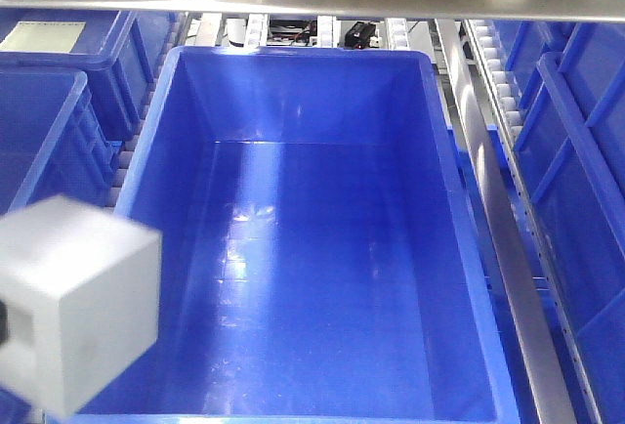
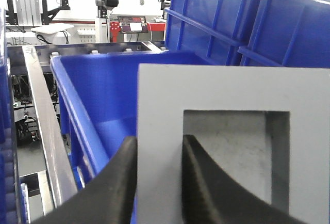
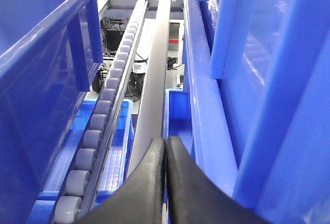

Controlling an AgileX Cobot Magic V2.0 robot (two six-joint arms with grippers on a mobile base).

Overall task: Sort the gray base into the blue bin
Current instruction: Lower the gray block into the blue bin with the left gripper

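Nearest the front-facing camera, the matte gray box-shaped base (image 1: 78, 302) appears at the lower left, blurred, overlapping the near-left corner of the large bright-blue rectangular plastic bin (image 1: 467, 248). Whether it touches the bin rim cannot be determined.

In the left wrist view, the left gripper (image 2: 159, 177) clamps the gray base (image 2: 232, 146). One black finger (image 2: 116, 182) lies against the outer side of the block; the other black finger (image 2: 206, 182) sits inside the square recessed pocket, so the pocket's side wall is pinched between them. The blue bin (image 2: 77, 110) stands behind and below the block.

In the right wrist view, the right gripper (image 3: 165, 180) has its black fingers pressed together with nothing between them. It is positioned above a gray roller conveyor track (image 3: 100, 126) and a metal rail (image 3: 154, 79), between stacked blue crates (image 3: 36, 74).
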